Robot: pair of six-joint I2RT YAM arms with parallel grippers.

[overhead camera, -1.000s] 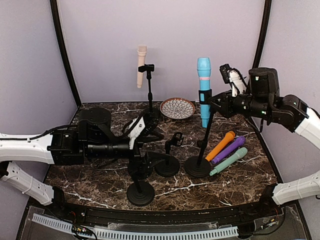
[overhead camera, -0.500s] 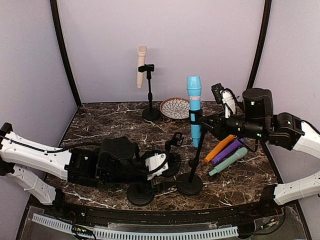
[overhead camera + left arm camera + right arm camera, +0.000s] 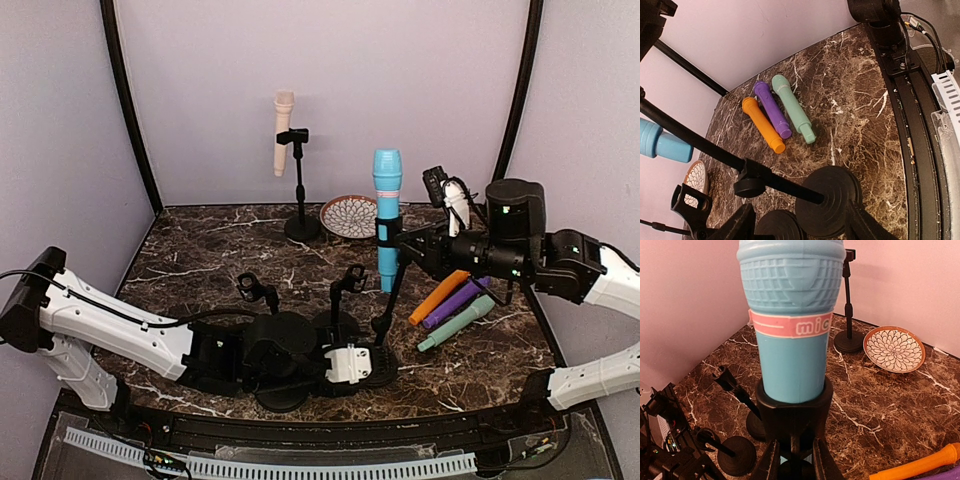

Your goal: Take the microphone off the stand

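Blue microphone (image 3: 386, 215) sits in the black clip (image 3: 792, 410) on top of its leaning stand (image 3: 392, 300). The right end effector (image 3: 791, 460) is clamped on that clip just under the mic. The left end effector (image 3: 801, 225) is at the round base, with its fingers apart (can't tell if they touch it).

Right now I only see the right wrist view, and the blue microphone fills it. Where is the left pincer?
Observer: The left pincer is near the table's front edge, jaws open at the stand base.
Operator: Touching it?
Observer: Cannot tell; the left wrist view shows its fingers apart at the base, but not whether they touch it.
Operator: What else is on the table?
Observer: A green microphone lies flat beside the purple one and the orange one.
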